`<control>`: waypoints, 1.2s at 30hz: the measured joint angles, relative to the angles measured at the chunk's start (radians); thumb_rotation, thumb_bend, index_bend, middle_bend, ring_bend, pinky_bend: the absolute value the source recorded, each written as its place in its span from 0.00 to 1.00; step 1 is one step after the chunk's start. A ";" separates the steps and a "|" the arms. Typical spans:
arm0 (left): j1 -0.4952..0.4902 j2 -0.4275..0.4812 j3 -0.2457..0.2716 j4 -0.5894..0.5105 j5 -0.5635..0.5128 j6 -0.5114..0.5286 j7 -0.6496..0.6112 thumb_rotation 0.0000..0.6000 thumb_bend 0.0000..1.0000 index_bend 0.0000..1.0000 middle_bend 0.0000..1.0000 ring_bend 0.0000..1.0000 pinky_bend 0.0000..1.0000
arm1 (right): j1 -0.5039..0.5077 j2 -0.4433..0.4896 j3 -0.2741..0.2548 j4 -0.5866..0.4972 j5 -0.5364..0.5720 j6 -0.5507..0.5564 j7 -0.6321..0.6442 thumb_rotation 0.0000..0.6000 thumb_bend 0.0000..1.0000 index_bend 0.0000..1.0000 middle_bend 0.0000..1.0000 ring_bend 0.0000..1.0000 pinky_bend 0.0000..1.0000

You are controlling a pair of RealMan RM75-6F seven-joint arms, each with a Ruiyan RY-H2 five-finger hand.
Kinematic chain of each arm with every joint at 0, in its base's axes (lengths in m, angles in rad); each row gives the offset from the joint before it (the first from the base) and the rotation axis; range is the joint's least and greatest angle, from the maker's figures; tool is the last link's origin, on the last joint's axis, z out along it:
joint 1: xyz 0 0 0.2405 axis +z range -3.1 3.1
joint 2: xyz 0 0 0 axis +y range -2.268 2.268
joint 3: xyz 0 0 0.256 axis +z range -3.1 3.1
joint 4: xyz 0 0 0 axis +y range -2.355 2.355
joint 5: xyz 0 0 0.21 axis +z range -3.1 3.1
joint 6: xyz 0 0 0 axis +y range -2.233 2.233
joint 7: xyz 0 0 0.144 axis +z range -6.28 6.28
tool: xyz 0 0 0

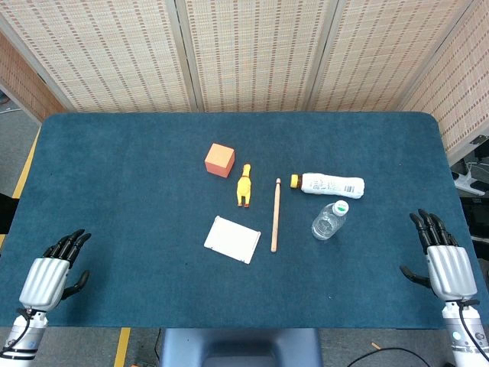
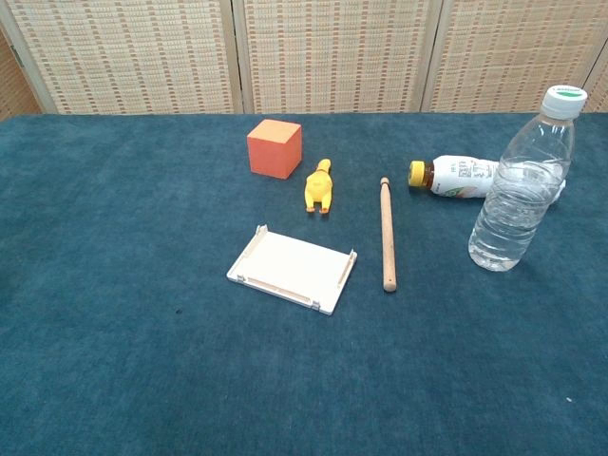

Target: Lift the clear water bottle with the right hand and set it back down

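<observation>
1. Both hands are held still above the near edge of the blue-carpeted table (image 1: 137, 290), seen only in the head view. Left hand (image 1: 52, 274) is hovering over the near left corner, holding nothing, fingers loosely extended and slightly apart.
2. Right hand (image 1: 445, 260) is hovering over the near right edge, also holding nothing, fingers pointing away from the robot and spread a little, thumb out to the side.
3. Clear water bottle (image 2: 521, 182) is standing upright right of table centre, white-and-green cap on, partly filled with water. It is standing well apart from the right hand, forward and to the left of it.
4. White-labelled bottle (image 2: 460, 177) with a yellow cap is lying on its side just behind the water bottle, cap pointing left. Whether the two are touching I cannot tell.
5. Wooden stick (image 2: 387, 234) is lying left of the water bottle, running roughly front to back.
6. White flat tray (image 2: 293, 268) is lying left of the stick, nearer the robot than the other centre objects.
7. Yellow toy figure (image 2: 319, 186) is lying behind the tray; an orange cube (image 2: 274, 148) is sitting just behind and left of it.
8. Woven screen panels (image 1: 244, 53) are standing behind the table.
</observation>
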 measured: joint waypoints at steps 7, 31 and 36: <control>0.003 0.004 -0.002 0.002 0.001 0.013 -0.018 1.00 0.35 0.12 0.08 0.14 0.33 | 0.003 -0.008 -0.003 0.003 0.004 -0.016 -0.020 1.00 0.07 0.00 0.00 0.00 0.24; 0.016 0.030 -0.009 -0.010 0.001 0.051 -0.077 1.00 0.35 0.12 0.10 0.14 0.33 | 0.143 -0.109 0.048 0.205 0.027 -0.226 0.334 1.00 0.07 0.00 0.00 0.00 0.24; 0.015 0.031 -0.009 -0.011 -0.004 0.041 -0.075 1.00 0.35 0.12 0.10 0.14 0.33 | 0.208 -0.123 0.045 0.257 -0.001 -0.327 0.580 1.00 0.07 0.00 0.00 0.00 0.24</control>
